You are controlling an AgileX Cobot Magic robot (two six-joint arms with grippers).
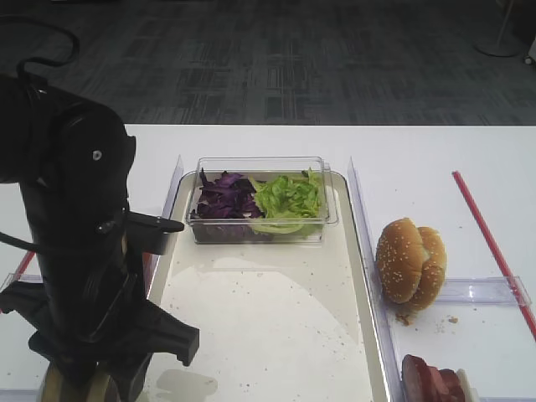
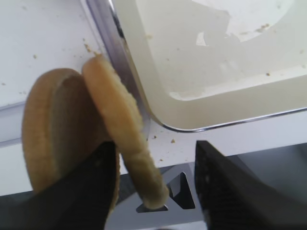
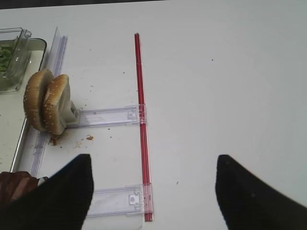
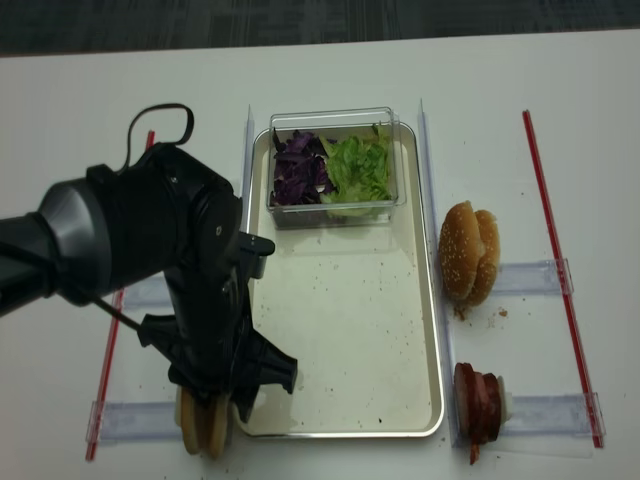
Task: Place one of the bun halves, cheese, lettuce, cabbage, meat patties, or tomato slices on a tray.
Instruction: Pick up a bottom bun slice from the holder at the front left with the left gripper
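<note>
Task barely begun: my left gripper (image 2: 153, 191), jaws apart, straddles one of the bun halves (image 2: 127, 134); tray (image 4: 345, 330) still bare

Tray (image 4: 340, 340) at table centre, clear box (image 4: 335, 205) at its far edge holding cabbage (image 4: 298, 170) left of lettuce (image 4: 358, 168); seeded buns (image 4: 468, 255) off its right edge, patties (image 4: 478, 400) nearer; bun halves (image 4: 203, 425) off its near-left corner.

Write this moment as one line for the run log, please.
left pincer: open around bun half, standing on edge | tray: no bun yet | right pincer: open, empty
</note>
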